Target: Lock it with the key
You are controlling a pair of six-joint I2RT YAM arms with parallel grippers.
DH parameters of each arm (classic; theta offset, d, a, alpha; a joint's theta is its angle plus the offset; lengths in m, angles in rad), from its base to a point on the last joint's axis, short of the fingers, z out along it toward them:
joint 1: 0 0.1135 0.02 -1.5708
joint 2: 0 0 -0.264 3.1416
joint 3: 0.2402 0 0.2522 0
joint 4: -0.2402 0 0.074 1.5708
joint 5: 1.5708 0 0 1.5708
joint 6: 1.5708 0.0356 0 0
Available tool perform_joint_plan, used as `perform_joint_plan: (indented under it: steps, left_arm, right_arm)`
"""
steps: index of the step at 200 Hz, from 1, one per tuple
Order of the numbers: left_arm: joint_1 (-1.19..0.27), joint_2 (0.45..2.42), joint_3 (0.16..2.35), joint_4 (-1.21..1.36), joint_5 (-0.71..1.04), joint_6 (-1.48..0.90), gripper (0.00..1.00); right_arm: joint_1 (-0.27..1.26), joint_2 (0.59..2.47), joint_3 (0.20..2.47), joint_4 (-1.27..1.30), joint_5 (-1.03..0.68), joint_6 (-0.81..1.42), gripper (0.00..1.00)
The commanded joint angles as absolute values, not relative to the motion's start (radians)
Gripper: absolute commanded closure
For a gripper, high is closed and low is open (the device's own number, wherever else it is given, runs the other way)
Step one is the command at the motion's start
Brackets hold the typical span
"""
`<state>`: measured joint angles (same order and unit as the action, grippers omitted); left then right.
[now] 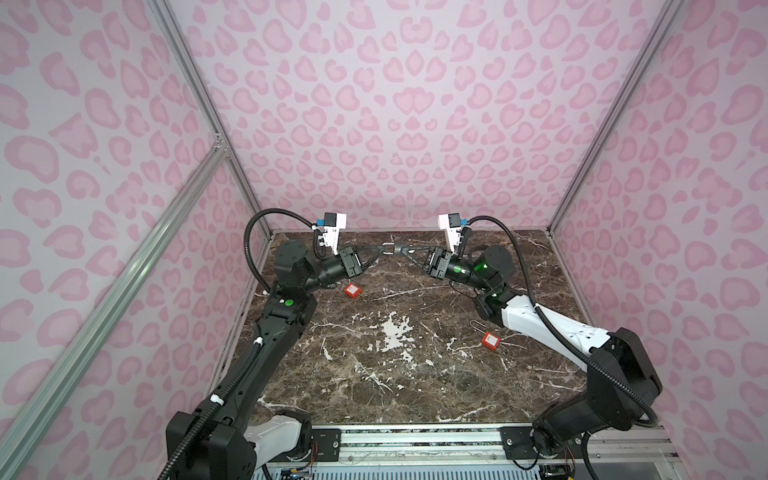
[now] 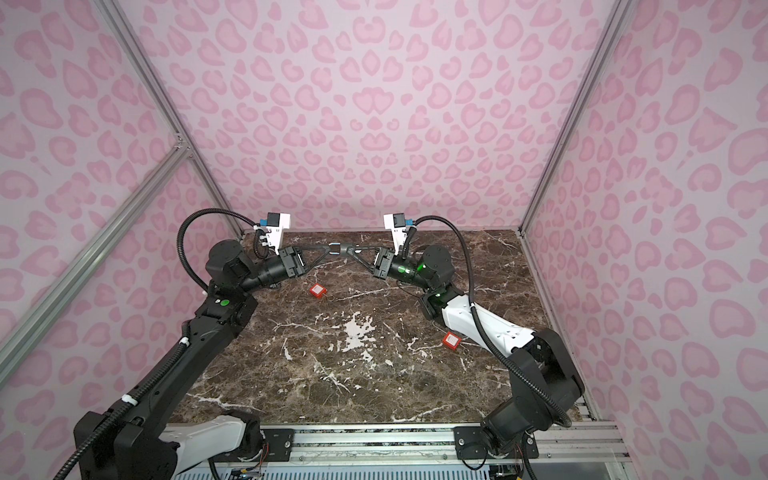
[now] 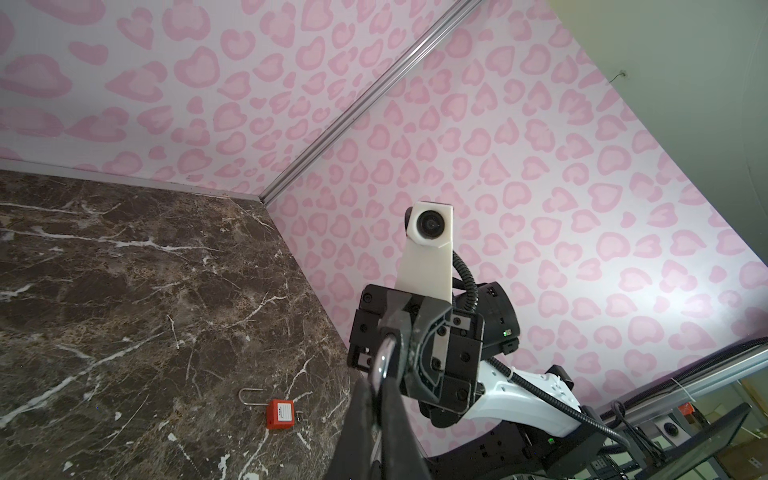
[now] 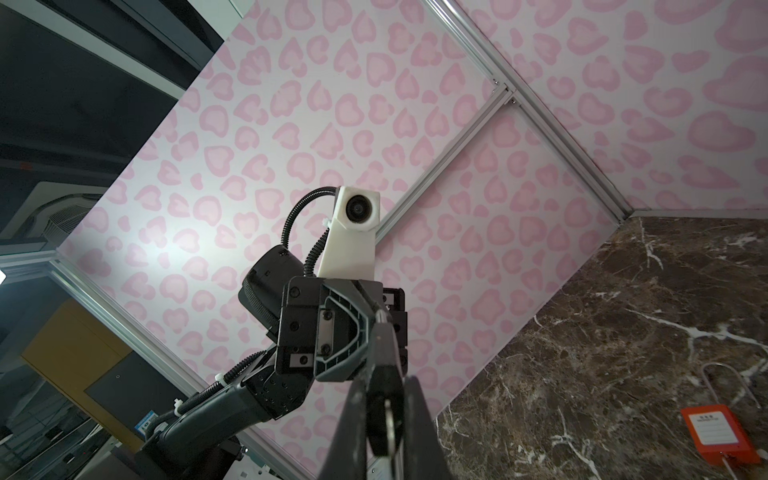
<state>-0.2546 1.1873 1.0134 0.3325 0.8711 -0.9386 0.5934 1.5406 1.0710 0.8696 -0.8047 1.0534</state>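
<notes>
High over the back middle of the marble table (image 1: 415, 374), my two grippers meet tip to tip. The right gripper (image 1: 397, 249) (image 4: 384, 399) is shut on a padlock (image 4: 384, 411), whose black body sits between its fingers. Its silver shackle sticks out toward the left gripper (image 1: 382, 248) (image 3: 380, 374), which is shut on that bright metal (image 3: 384, 357). Two red padlocks lie flat on the table: one (image 1: 352, 290) (image 4: 719, 434) below the left gripper, the other (image 1: 491, 341) (image 3: 280, 414) beside the right forearm, both with a long wire shackle.
Pink-patterned walls with aluminium posts (image 1: 199, 95) close the table in at the back and on both sides. The right arm's white forearm (image 1: 552, 328) passes just behind the nearer padlock. A metal rail (image 1: 415, 440) runs along the front edge.
</notes>
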Motion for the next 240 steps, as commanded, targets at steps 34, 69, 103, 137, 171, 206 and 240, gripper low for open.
perform_joint_plan:
  steps: [34, 69, 103, 137, 171, 206, 240]
  left_arm:
    - [-0.257, 1.185, 1.020, 0.345, 0.910, -0.915, 0.97]
    - [-0.255, 1.178, 1.032, 0.316, 0.919, -0.872, 0.97]
    - [-0.255, 1.148, 1.036, 0.261, 0.889, -0.812, 0.97]
    - [-0.258, 1.173, 1.034, 0.281, 0.916, -0.846, 0.97]
    - [-0.258, 1.162, 1.024, 0.273, 0.915, -0.843, 0.97]
    - [-0.285, 1.173, 0.999, 0.342, 0.904, -0.893, 0.96]
    - [-0.312, 1.181, 1.017, 0.311, 0.894, -0.859, 0.97]
  right_arm:
    - [0.604, 1.574, 1.115, 0.964, -0.888, 1.124, 1.00]
    - [0.603, 1.569, 1.121, 0.932, -0.913, 1.121, 1.00]
    - [0.607, 1.559, 1.108, 0.935, -0.916, 1.122, 1.00]
    - [0.626, 1.561, 1.127, 0.826, -0.907, 1.023, 1.00]
    - [0.624, 1.550, 1.126, 0.798, -0.897, 0.991, 1.00]
    - [0.634, 1.573, 1.122, 0.876, -0.905, 1.012, 1.00]
    - [0.617, 1.642, 1.125, 1.073, -0.933, 1.164, 1.00]
